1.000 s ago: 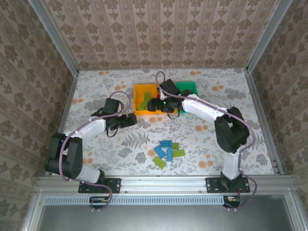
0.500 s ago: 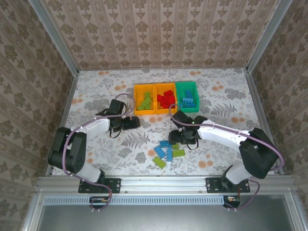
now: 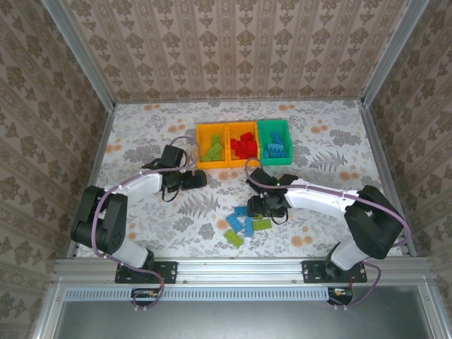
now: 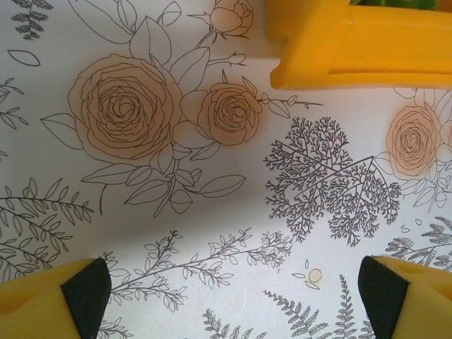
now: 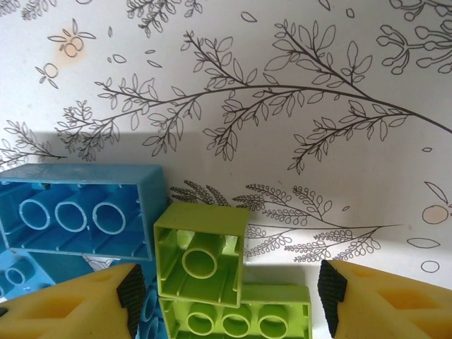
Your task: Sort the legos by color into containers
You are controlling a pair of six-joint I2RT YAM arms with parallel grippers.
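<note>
Picking from the loose pile at the table's front: our right gripper straddles a lime brick, jaws apart, not touching. Next, we reckon: close, lift, carry to the orange bin holding greens. Our left gripper sits beside that bin, jaws wide, empty.

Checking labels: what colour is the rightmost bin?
Green; the bin shows best in the top external view.

Flowered table carrying three bins sitting in a row just beyond the left gripper, loose blue and lime bricks lying clustered beneath and beside the right gripper
</note>
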